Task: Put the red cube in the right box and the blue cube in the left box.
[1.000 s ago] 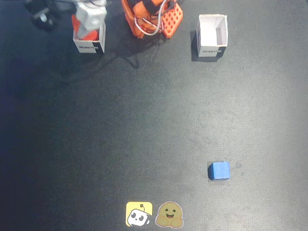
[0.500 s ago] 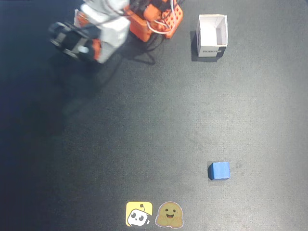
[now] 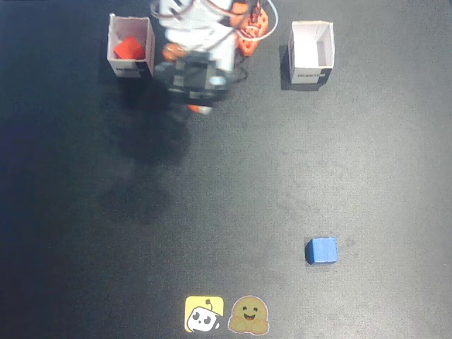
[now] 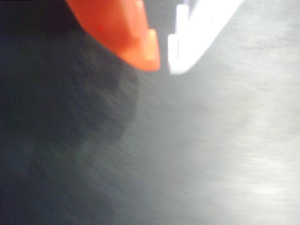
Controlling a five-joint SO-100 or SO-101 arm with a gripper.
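A dark, matte counter [image 3: 212,198] fills the fixed view. In the blurred wrist view the jaws [image 4: 161,58] hang over bare surface, orange and white tips nearly touching, nothing between them. The red cube [image 3: 129,49] lies inside the white box [image 3: 131,67] at upper left; another white box [image 3: 311,51] stands at upper right. The blue cube [image 3: 323,250] sits well apart, lower right.
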